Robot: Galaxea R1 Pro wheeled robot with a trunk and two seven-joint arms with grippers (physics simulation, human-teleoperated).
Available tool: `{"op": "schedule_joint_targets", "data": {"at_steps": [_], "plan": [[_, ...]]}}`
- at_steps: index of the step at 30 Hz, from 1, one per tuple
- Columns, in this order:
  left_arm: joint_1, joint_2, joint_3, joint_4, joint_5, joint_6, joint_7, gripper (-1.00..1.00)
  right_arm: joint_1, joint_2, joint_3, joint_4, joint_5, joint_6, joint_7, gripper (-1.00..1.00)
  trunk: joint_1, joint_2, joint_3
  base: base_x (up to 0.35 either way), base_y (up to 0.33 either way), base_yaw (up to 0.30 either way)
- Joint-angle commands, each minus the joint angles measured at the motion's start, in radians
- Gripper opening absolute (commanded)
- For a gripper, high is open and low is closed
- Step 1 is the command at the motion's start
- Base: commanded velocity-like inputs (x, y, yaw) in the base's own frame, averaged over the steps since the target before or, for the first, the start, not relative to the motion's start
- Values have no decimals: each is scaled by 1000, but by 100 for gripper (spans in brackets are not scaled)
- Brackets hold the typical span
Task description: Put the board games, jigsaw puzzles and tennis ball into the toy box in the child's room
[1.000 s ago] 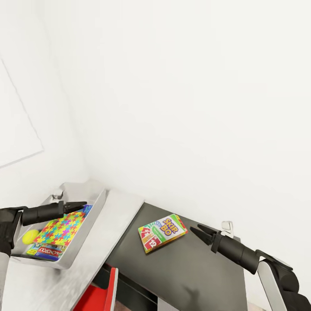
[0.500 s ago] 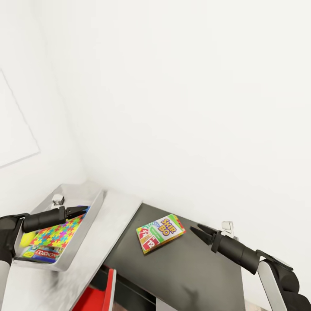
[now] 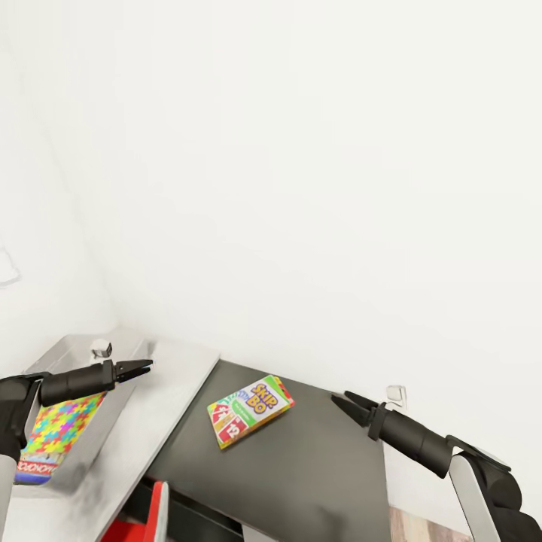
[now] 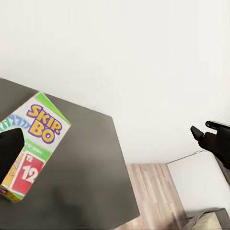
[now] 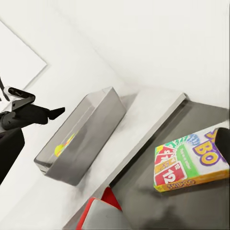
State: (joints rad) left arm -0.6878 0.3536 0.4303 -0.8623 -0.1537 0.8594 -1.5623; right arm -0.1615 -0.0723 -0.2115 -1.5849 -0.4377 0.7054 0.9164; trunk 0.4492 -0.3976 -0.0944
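The light-grey toy box (image 3: 124, 348) stands on the white-grey table (image 3: 169, 391) at the left. In it lie a jigsaw puzzle (image 3: 62, 423) and a board game (image 3: 34, 468) printed with Monopoly lettering. Another board game, a Skip-Bo box (image 3: 251, 410), lies flat on the lower dark-grey side unit (image 3: 301, 474). My left gripper (image 3: 143, 367) hovers open and empty over the toy box's right wall. Right of the Skip-Bo box, my right gripper (image 3: 343, 400) hangs open and empty, pointing at it. A yellow patch inside the toy box (image 5: 81, 139) may be the tennis ball. The bed is out of view.
White walls close off the corner behind the table and the side unit. A red object (image 3: 158, 512) stands below the table's front edge. Wood-plank floor (image 3: 421, 527) shows past the side unit's right end.
The camera has turned to the right, so the table, toy box and Skip-Bo box sit further left in the picture. Both arms keep their pose, and nothing was taken hold of.
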Motion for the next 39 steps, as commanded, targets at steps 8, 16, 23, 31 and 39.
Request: {"op": "schedule_joint_targets", "data": {"at_steps": [8, 16, 23, 31, 39], "plan": [[-1, -1, 2, -1, -10, 10, -9, 100, -1, -1, 0, 0, -4, 6, 2, 100, 1, -2, 8, 0, -158, -210], [-1, -1, 2, -1, -11, 10, -9, 100, -1, 0, 0, 0, -4, 6, 1, 100, 1, -2, 18, -57, -24, -211], [-1, -1, 2, -1, -12, 10, -9, 100, -1, 0, 0, 0, -4, 6, 1, 100, 1, -2, 23, -48, -3, -139], [-1, -1, 2, -1, -12, 10, -9, 100, -1, 0, 3, 0, -4, 5, 0, 100, 1, -2, 23, -6, 0, -19], [-1, -1, 2, -1, -12, -1, -9, 100, -1, 0, 1, 0, -4, 5, 1, 100, 1, -2, 24, -1, 0, -2]]}}
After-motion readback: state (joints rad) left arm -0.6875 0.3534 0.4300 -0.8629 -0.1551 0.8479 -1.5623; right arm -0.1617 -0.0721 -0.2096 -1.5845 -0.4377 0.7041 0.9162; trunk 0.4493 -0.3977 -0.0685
